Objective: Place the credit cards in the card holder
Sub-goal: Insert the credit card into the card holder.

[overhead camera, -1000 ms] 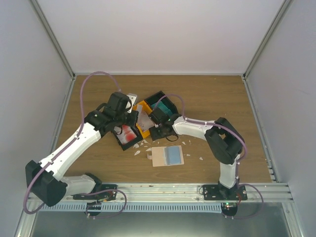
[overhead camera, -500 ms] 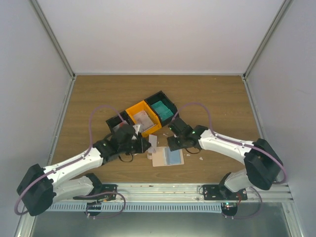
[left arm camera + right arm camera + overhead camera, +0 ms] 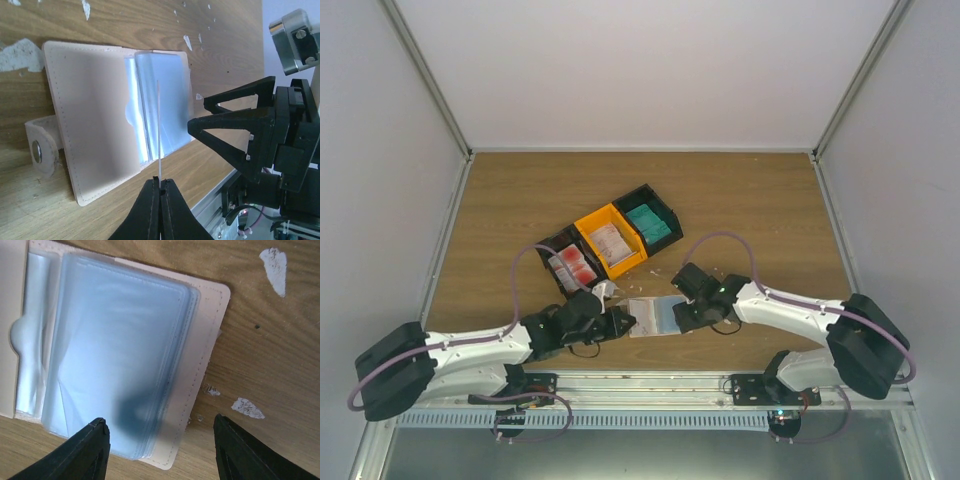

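The card holder point(image 3: 655, 316) lies open on the table, beige with pale blue-grey pockets point(image 3: 165, 100) and a snap tab point(image 3: 36, 150). My left gripper point(image 3: 161, 183) is shut on a thin credit card point(image 3: 159, 130), seen edge-on, standing over the pockets. In the top view the left gripper point(image 3: 620, 322) is at the holder's left edge. My right gripper point(image 3: 160, 422) is open and empty, its jaws spread above the pockets point(image 3: 115, 350) and the holder's beige right edge point(image 3: 207, 350). It is at the holder's right side point(image 3: 686, 312).
Three joined trays stand behind: a black one with red-blotched white cards point(image 3: 572, 268), an orange one with pale cards point(image 3: 610, 245), a black one with teal cards point(image 3: 648, 222). White scraps point(image 3: 272, 262) dot the wood. The metal rail point(image 3: 650, 385) runs along the near edge.
Both arms have come down from the trays to the card holder. The left gripper has carried a card to it, and the right gripper now hovers open over the pockets.
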`<action>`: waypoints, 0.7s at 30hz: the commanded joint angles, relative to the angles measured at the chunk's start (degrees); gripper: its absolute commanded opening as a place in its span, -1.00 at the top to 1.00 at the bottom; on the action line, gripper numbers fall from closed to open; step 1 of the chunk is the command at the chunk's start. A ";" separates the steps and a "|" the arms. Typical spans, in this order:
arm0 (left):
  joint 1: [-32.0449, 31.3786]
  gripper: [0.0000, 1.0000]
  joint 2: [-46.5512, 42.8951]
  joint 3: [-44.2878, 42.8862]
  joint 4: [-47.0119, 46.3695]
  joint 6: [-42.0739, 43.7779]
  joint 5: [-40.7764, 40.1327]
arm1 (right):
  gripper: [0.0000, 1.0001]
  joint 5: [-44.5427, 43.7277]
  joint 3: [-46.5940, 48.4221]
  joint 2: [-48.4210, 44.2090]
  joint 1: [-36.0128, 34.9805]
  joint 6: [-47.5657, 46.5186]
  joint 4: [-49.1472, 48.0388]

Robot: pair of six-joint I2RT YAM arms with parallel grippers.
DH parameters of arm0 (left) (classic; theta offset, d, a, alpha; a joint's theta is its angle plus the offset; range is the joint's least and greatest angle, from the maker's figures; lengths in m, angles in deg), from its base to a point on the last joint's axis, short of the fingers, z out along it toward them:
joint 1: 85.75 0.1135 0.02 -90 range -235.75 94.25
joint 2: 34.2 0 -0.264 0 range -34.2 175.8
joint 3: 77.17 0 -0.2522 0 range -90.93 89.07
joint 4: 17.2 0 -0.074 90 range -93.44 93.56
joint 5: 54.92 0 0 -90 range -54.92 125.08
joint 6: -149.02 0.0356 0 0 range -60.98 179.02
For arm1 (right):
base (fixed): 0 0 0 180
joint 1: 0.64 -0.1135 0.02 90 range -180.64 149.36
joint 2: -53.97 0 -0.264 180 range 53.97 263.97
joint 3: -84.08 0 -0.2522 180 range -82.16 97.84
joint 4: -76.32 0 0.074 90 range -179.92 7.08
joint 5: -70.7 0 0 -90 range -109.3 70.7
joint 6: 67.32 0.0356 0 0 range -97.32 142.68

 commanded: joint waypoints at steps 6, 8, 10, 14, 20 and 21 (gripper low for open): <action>-1.59 1.00 4.38 1.48 -13.92 -5.52 -5.82 | -0.06 -0.39 -1.47 1.00 -1.18 2.73 -2.15; -1.94 1.00 5.16 1.67 -14.88 -6.88 -7.07 | -0.02 -0.45 -2.07 1.07 -1.14 3.42 -2.49; -2.42 1.00 5.89 1.38 -15.23 -6.78 -8.05 | 0.00 -0.72 -2.40 1.62 -1.13 3.95 -2.53; -2.47 1.00 8.71 0.68 -17.02 -6.10 -8.15 | 0.09 -0.68 -2.68 2.62 -1.18 4.34 -2.73; -2.51 1.00 13.51 1.18 -22.77 -6.31 -7.50 | 0.15 -0.06 -2.88 3.39 -1.14 4.53 -3.18; -2.51 1.00 14.45 0.98 -23.88 -6.11 -7.63 | 0.16 -0.11 -2.86 3.43 -1.15 4.52 -3.13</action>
